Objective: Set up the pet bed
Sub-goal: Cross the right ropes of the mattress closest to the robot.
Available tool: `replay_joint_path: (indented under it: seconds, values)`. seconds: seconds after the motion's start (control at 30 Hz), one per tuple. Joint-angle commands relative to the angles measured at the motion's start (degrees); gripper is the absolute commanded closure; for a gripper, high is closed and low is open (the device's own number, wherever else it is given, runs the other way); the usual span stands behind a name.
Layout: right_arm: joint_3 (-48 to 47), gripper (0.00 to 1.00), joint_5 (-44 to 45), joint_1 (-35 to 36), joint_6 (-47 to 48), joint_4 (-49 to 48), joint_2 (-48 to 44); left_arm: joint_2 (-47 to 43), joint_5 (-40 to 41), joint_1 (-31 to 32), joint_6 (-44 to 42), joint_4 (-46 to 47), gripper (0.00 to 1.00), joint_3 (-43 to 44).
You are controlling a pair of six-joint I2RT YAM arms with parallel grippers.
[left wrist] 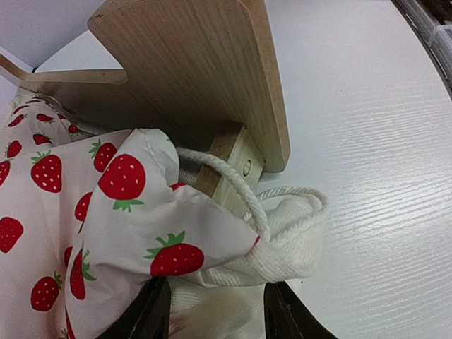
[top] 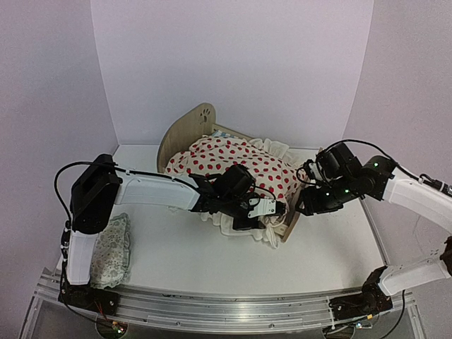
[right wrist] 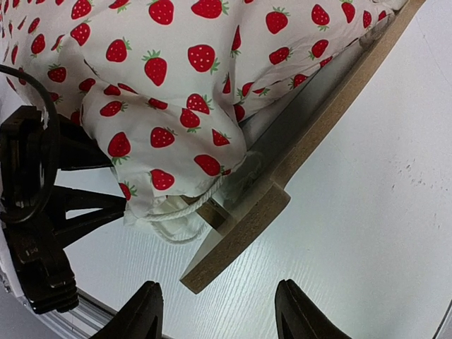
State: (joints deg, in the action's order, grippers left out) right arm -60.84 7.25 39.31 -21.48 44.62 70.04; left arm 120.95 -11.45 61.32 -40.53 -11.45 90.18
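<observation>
At the far left of the white counter (left wrist: 381,176), whose top shows a fine wood-grain texture, lies a small pillow (top: 113,251), pale with a green pattern and a frilled edge. The left arm (top: 148,189) reaches rightward from beside it to the near end of the pet bed (top: 180,141).

The left claw (left wrist: 219,286) is about half open. Its dark fingers (left wrist: 148,314) are on either side of a bunched cream edge of the blanket (top: 233,166), with open space between them, so the claw does not yet have hold of it.

The bed stands in the middle of the counter. Its long axis runs on a diagonal from far-left to near-right. The rounded headboard (top: 194,120), with its paw-print cutout (top: 205,111), is at the far-left end. The lower footboard (left wrist: 191,70) is at the near-right end. Both are flat, light plywood with visible grain and rounded corners. A square wooden rail end (left wrist: 236,159) with a small round hole butts against the footboard.

The blanket is soft and rumpled, printed with red strawberries with green tops, and covers the bed from end to end. Its underside is ribbed cream cloth, and a twisted white cord (left wrist: 233,187) loops over the rail end.

Just right of the footboard, the right claw (right wrist: 219,311) hangs over bare counter, its fingers (right wrist: 145,314) spread apart with nothing between them
</observation>
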Motion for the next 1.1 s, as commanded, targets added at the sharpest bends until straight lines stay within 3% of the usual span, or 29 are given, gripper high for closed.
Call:
replay_joint_path:
  seconds: [0.0,0.33,0.53,1.07]
  values:
    - [-1.6,0.44,-1.1,0.1,-1.1,-0.1,1.2,-0.6,1.6,0.5,0.9,1.4,0.52,3.5]
    - [-7.0,0.47,-1.0,0.2,0.8,-0.1,5.7,0.5,2.5,0.5,1.7,3.4,0.54,5.6]
    - [-9.9,0.48,-0.8,0.1,-2.3,-0.1,10.0,-1.4,1.6,0.5,-0.6,1.8,0.46,2.8]
    - [-1.4,0.46,6.2,0.1,-9.2,2.7,-1.0,5.4,0.0,0.5,-14.2,-0.9,0.44,4.0]
